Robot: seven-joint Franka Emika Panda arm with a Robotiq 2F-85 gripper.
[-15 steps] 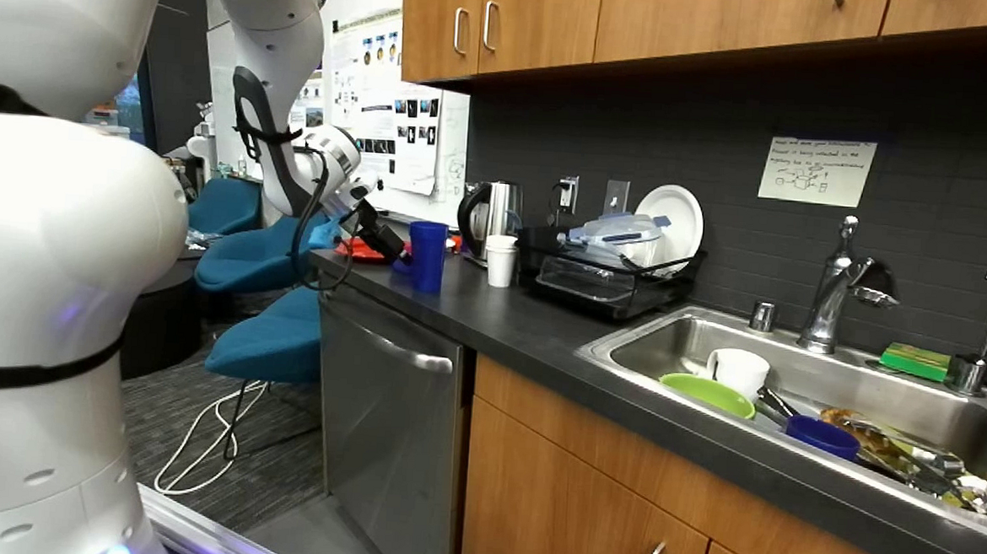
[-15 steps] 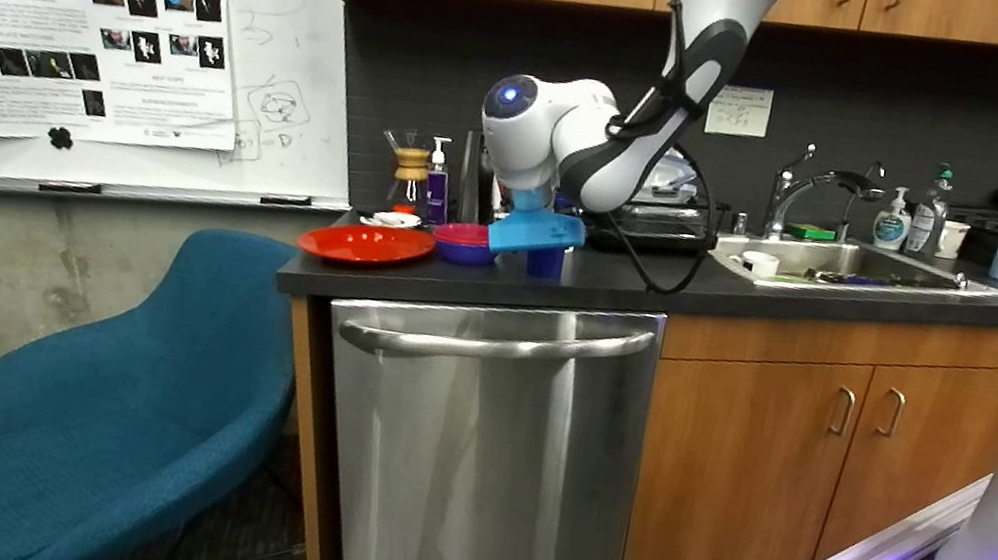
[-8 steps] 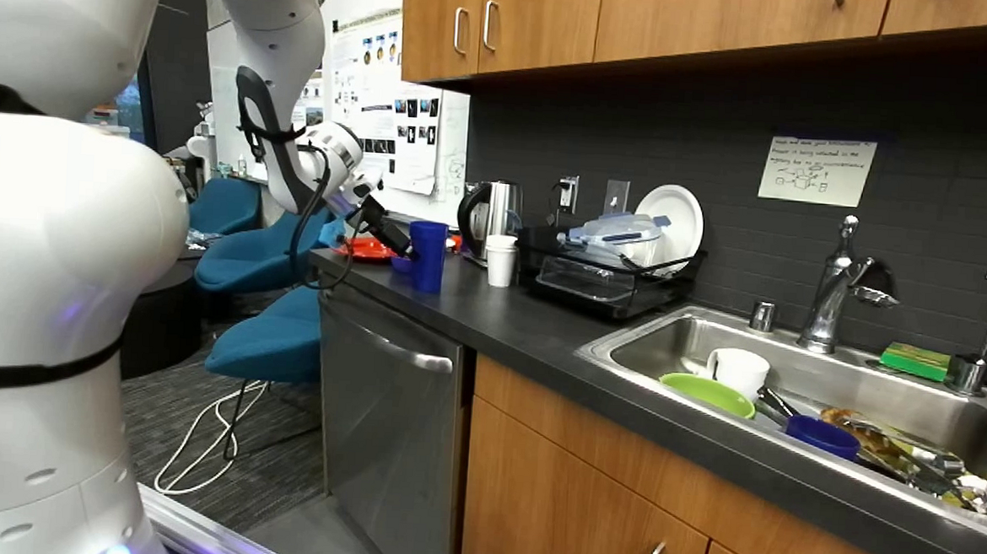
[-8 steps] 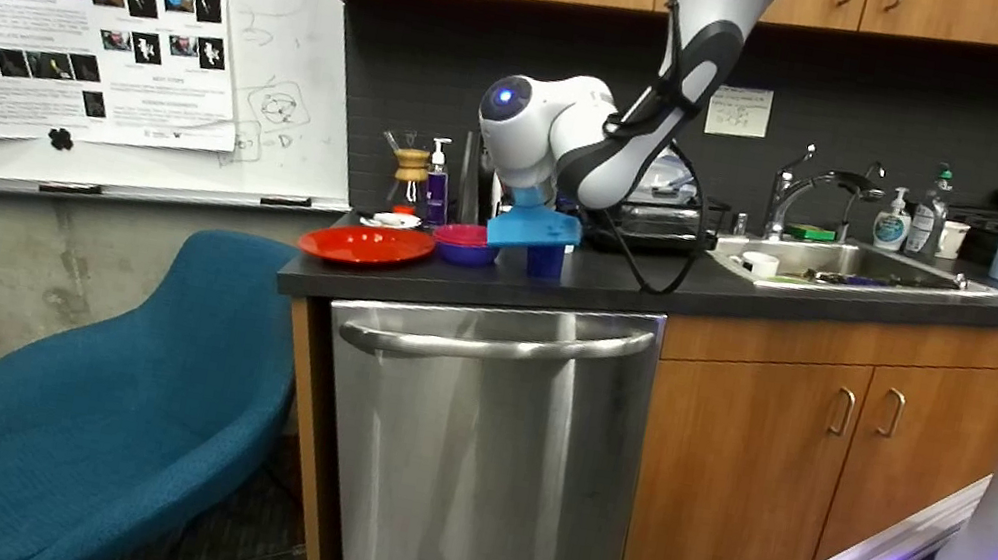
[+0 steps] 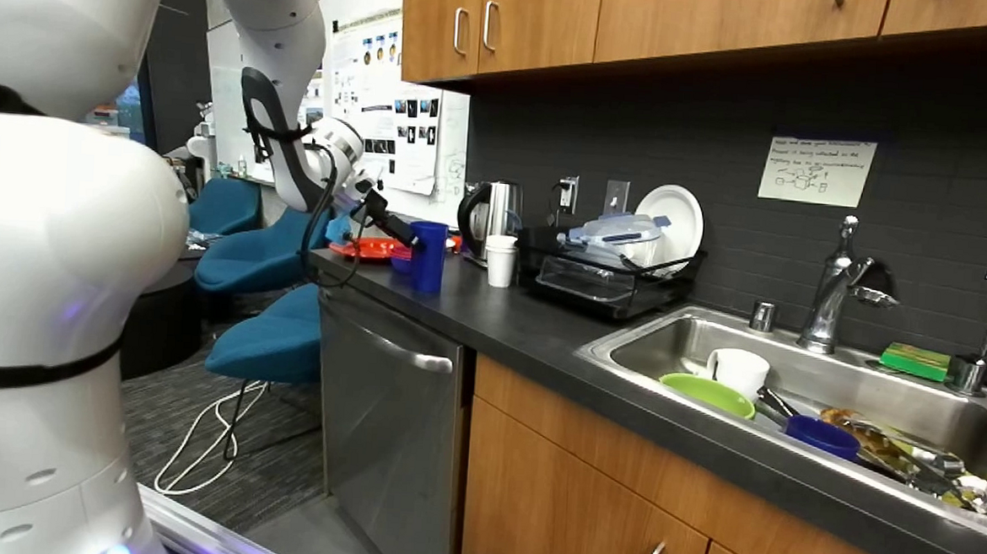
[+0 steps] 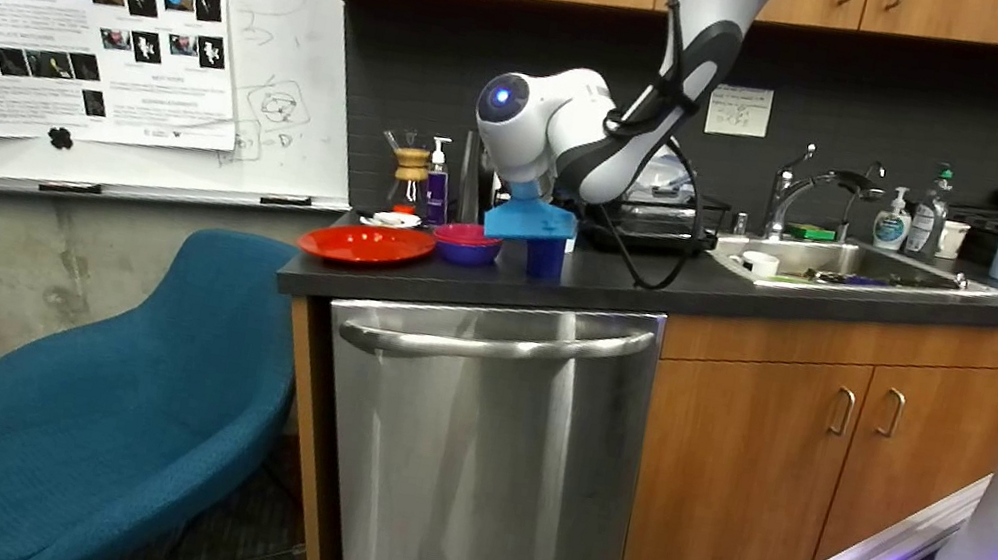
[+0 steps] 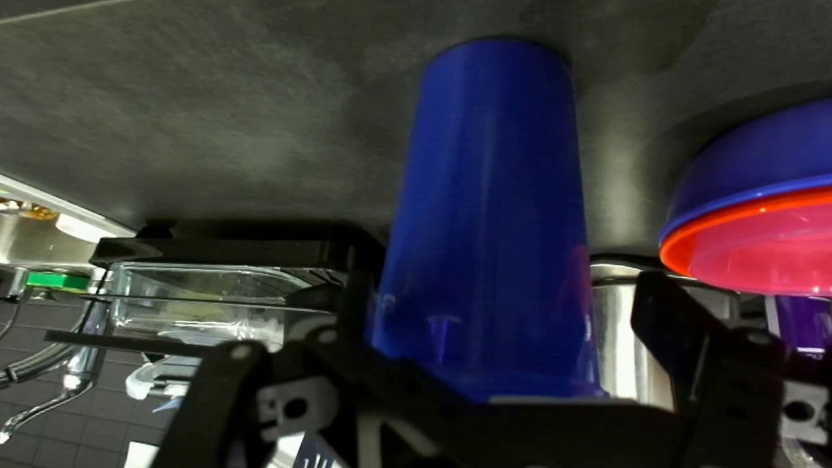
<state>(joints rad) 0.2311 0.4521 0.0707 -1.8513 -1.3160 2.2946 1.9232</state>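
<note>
A tall blue cup (image 5: 428, 261) stands upright on the dark countertop, also in an exterior view (image 6: 545, 260) and the wrist view (image 7: 494, 195). My gripper (image 7: 506, 289) is open with its fingers on either side of the cup's upper part. The left finger is close to the cup; contact cannot be told. A gap shows between the cup and the right finger. In an exterior view the gripper (image 5: 401, 230) is by the cup's rim; in an exterior view a light-blue cover (image 6: 529, 221) hides it. Stacked bowls (image 7: 747, 227), blue below and red-pink above, sit beside the cup.
A red plate (image 6: 366, 244) lies near the counter's end. White paper cups (image 5: 500, 265), a steel kettle (image 5: 501, 214) and a black dish rack (image 5: 611, 283) stand behind the cup. The sink (image 5: 625, 343) holds dishes. A cable (image 6: 651, 280) hangs from the arm.
My gripper has risen a little and tilted toward level at the cup's rim. The light-blue cover has turned and shifted slightly left in an exterior view. The cup has not moved.
</note>
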